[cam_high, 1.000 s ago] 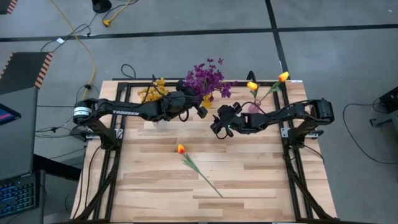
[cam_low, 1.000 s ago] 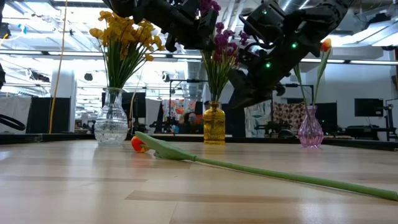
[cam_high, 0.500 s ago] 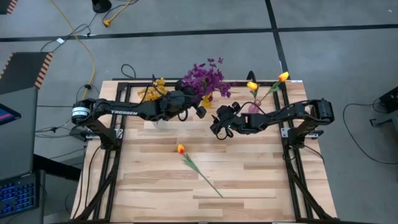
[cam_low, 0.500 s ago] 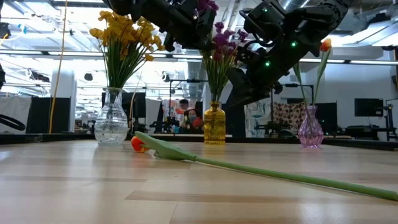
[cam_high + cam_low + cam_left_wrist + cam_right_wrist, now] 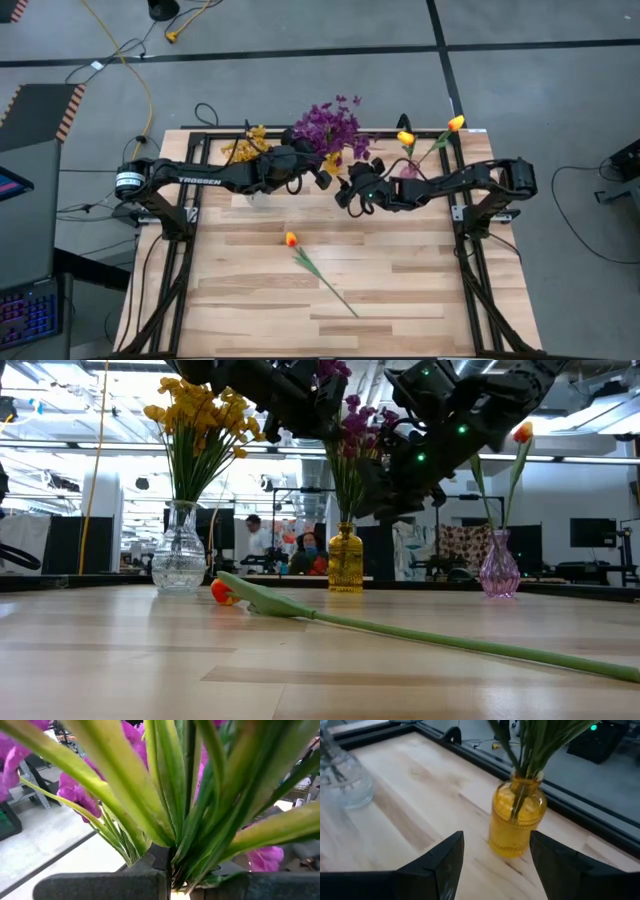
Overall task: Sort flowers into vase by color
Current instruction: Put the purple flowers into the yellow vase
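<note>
3 vases (image 5: 345, 560); 1 tulip (image 5: 291, 240) lies loose; left gripper (image 5: 170, 870) clamps purple stems (image 5: 190, 810), right gripper (image 5: 495, 860) gapes.

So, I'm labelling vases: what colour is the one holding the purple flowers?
Amber yellow glass; the vase shows best in the right wrist view.

"What kind of place is this?"

"A big robot lab. The floor (image 5: 300, 30) is grey with black tape lines (image 5: 300, 52), and far-off desks have screens (image 5: 590, 532) and people (image 5: 252, 530)."
</note>
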Robot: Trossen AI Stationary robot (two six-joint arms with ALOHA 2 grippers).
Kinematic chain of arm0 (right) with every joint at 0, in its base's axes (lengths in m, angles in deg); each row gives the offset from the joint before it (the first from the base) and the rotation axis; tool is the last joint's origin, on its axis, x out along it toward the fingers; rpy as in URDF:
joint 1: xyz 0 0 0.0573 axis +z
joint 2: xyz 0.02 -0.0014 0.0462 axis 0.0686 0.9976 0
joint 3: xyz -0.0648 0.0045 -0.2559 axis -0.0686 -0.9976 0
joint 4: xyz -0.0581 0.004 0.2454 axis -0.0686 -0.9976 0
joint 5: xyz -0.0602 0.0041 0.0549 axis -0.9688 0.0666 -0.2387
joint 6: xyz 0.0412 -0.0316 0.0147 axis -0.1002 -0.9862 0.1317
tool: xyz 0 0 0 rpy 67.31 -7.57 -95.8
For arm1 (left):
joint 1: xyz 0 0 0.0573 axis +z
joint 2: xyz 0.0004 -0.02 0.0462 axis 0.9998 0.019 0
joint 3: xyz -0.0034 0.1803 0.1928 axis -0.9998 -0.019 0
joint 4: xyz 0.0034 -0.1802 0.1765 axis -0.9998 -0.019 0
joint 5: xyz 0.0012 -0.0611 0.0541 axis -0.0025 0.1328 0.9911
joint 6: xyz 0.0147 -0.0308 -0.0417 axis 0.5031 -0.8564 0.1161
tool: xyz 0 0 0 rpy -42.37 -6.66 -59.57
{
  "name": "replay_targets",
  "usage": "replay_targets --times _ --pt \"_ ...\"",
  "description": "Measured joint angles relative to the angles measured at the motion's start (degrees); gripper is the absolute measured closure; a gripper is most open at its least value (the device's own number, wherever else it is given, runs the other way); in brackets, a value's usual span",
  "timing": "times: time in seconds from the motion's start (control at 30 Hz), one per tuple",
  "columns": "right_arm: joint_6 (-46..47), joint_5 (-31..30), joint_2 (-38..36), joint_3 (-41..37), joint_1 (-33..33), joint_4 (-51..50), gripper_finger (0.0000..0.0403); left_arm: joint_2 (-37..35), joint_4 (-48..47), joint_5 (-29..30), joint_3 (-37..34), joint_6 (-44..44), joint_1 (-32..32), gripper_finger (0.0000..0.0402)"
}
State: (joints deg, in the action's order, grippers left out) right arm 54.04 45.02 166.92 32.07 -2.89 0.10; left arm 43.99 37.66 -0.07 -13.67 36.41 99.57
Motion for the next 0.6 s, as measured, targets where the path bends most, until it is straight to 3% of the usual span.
replay_targets --times 0.33,0.6 --pt "0.03 -0.27 0.17 -0.42 -1.41 3.4 0.0148 -0.04 -0.19 0.0 0.0 0.01 0.0 0.0384" --pt "-2.51 -0.33 8.14 -0.46 -1.65 9.99 0.0148 -0.07 -0.5 0.03 0.0 0.01 0.0 0.0384"
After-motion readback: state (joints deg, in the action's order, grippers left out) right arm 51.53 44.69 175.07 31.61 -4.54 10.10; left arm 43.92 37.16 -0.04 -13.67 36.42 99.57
